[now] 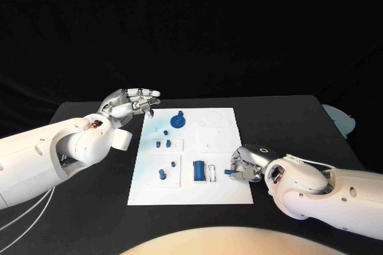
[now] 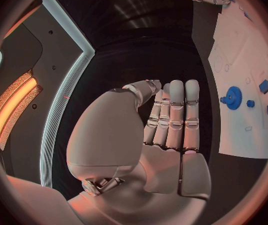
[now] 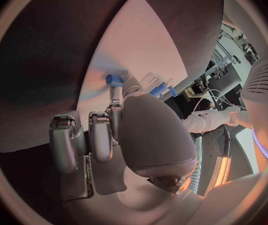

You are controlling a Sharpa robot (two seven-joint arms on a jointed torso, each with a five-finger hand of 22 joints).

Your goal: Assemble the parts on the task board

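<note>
Nearest the camera, the right hand [image 1: 246, 167] is seen low at the task board's [image 1: 223, 194] right edge, with a small blue part [image 1: 229, 171] pinched at its fingertips just over the board's near right area. In the right wrist view a small blue piece [image 3: 114, 80] is seen at the tips of its fingers [image 3: 116, 105], close above the white plate.

Just beside that hand, a blue cylinder [image 1: 198, 168] is lying in its holder on the board next to a pale slot piece [image 1: 211, 172]. Farther left, small blue pegs [image 1: 162, 173] are seen in the near left panel, and more small blue pieces [image 1: 164, 144] are set in the panel beyond it. A blue gear [image 1: 178, 121] is placed near the board's far edge; the outlined seats to its right appear unfilled.

The left hand [image 1: 132, 104] is held above the tabletop [image 1: 88, 108] at the board's far left corner, released, its fingers loosely apart and nothing in them; the left wrist view shows its fingers [image 2: 174, 116] straight and side by side.

The assembly is judged to be partway done: several parts seem seated, while the part in the right hand and the bare seats are left to be dealt with.
</note>
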